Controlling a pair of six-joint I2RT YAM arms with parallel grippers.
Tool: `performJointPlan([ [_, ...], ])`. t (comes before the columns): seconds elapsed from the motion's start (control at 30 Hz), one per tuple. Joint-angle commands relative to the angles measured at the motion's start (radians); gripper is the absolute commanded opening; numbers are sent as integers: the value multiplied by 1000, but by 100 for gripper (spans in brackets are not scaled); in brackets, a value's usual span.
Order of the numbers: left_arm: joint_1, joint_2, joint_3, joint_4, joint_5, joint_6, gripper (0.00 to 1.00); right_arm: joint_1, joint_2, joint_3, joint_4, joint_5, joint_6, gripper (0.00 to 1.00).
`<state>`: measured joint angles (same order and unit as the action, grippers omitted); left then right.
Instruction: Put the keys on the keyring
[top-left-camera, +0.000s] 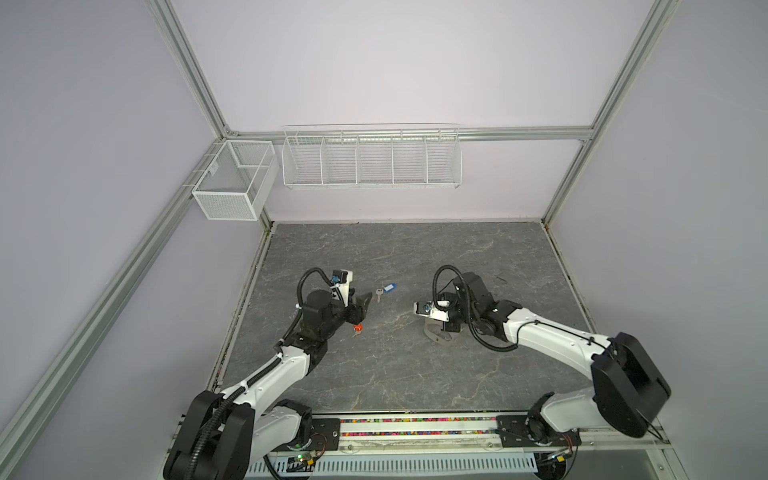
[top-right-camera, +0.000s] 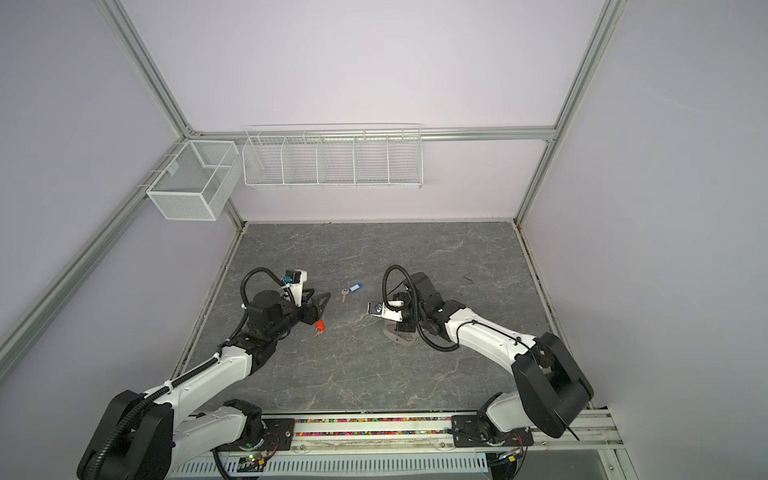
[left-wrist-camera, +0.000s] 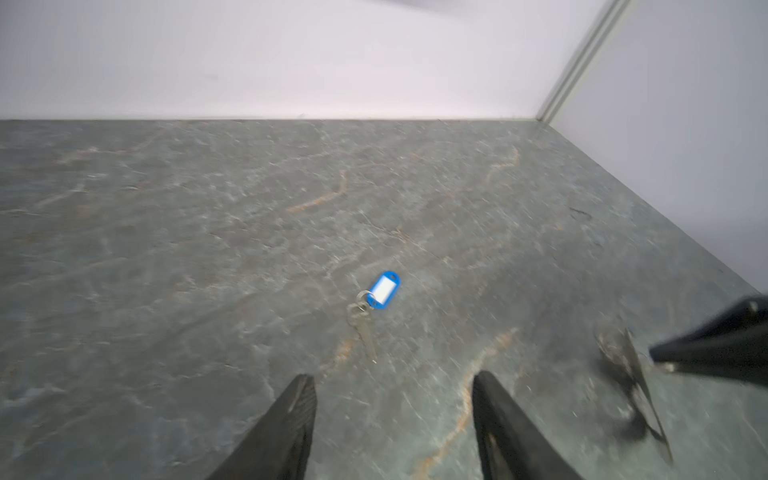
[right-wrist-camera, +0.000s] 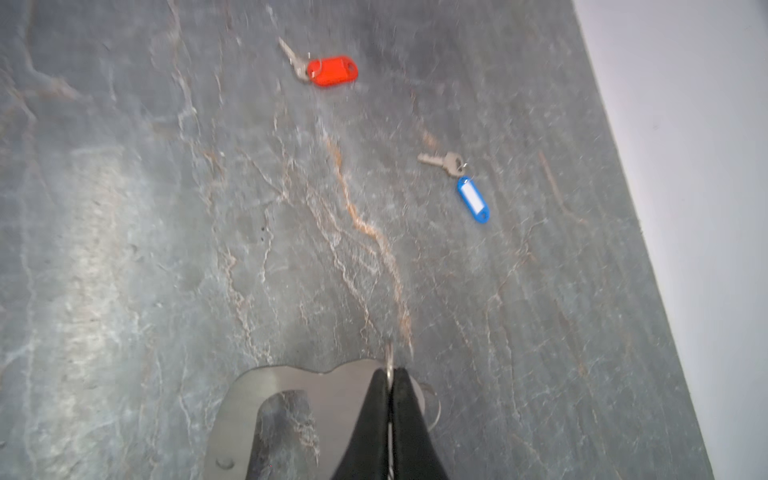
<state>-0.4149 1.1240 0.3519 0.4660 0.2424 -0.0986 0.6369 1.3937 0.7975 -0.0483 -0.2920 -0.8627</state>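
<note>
The grey marbled bench carries the keys. Above its right half hangs the flat keyring, with the right pincer clenched on a small silver ring at its edge. The left pincer is released, jaws apart and holding nothing. The blue-tagged key lies just ahead of its tips. The orange-red-tagged key lies close beside that pincer's wrist.

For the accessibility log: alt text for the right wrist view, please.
The right gripper, shut, pinches a small silver ring on the flat grey metal keyring holder. Beyond, on the grey marbled table, lie a silver key with an orange-red tag and a silver key with a blue tag, apart.
</note>
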Motion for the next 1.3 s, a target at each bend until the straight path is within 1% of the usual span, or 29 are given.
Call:
performJointPlan([
  [0.0, -43, 5, -73, 333, 140, 163, 52, -40, -53, -61, 117, -235, 46, 7],
  [0.1, -90, 36, -68, 351, 253, 249, 41, -73, -87, -92, 182, -352, 86, 7],
  [0.13, -107, 43, -63, 343, 282, 283, 39, -77, -96, -98, 197, -382, 91, 7],
  [0.2, -143, 51, -47, 328, 322, 342, 36, -81, -110, -102, 222, -435, 104, 7],
  [0.3, -174, 52, -14, 282, 347, 386, 36, -84, -129, -106, 266, -494, 140, 7],
  [0.47, -192, 33, 37, 237, 359, 401, 35, -86, -139, -82, 281, -567, 169, 7],
  [0.67, -199, -21, 87, 157, 382, 408, 30, -89, -129, -78, 343, -590, 211, 7],
  [0.83, -221, -57, 118, 33, 424, 437, 27, -96, -106, -78, 471, -634, 307, 7],
  [1.0, -245, -84, 144, -53, 409, 481, 27, -100, -73, -66, 543, -696, 375, 7],
  [1.07, -255, -81, 163, -69, 398, 497, 27, -99, -65, -62, 552, -709, 385, 7],
  [1.27, -262, -69, 177, -45, 373, 494, 26, -100, -53, -50, 547, -738, 390, 7],
])
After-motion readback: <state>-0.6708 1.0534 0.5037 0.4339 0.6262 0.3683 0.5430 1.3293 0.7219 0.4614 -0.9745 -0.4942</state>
